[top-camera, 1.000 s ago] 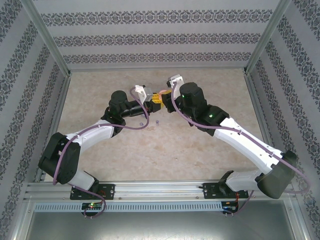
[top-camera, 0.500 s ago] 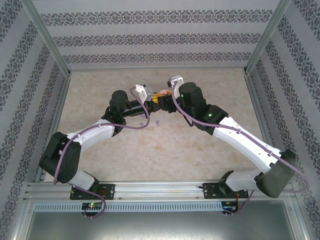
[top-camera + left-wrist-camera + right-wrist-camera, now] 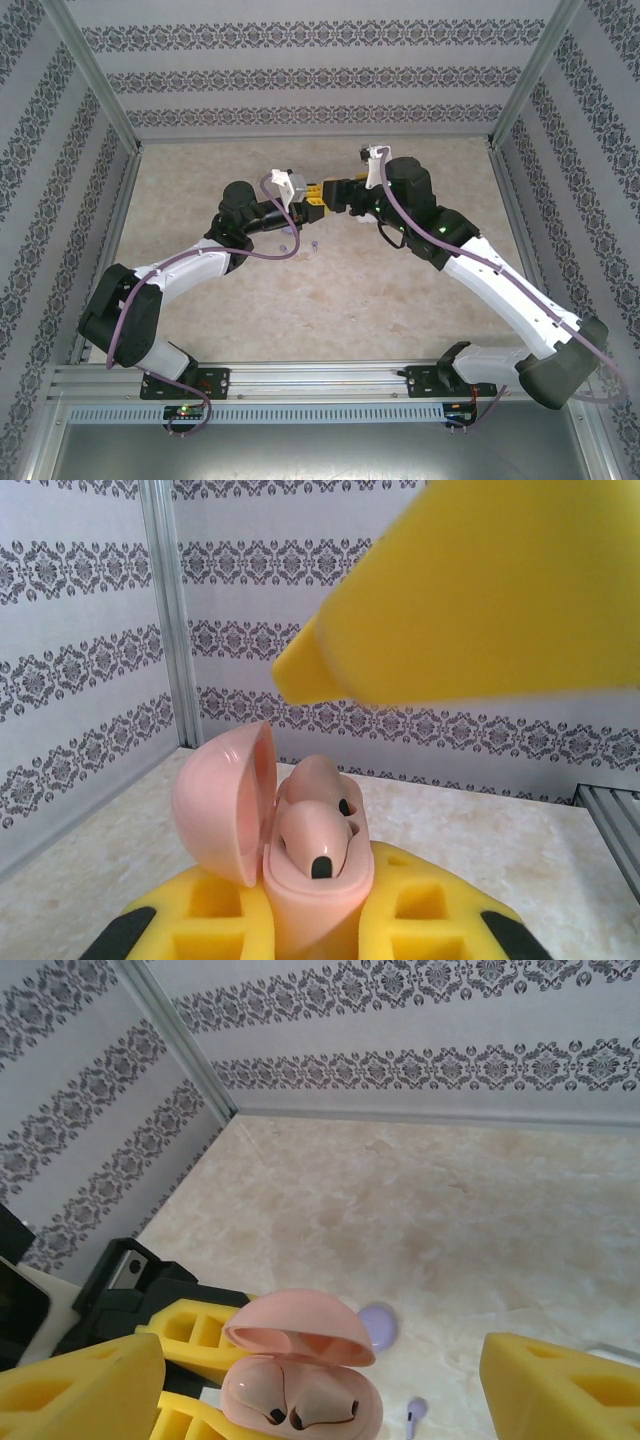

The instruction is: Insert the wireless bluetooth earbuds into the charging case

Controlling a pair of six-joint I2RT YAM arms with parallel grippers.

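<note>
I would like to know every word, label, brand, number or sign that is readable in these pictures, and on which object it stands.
There is no text that can be read.
Pink charging case: plain, no brand or label visible.
Wallpaper: ornamental pattern, no letters.
Small lit board below the left arm's base: too small to read any marking.
</note>
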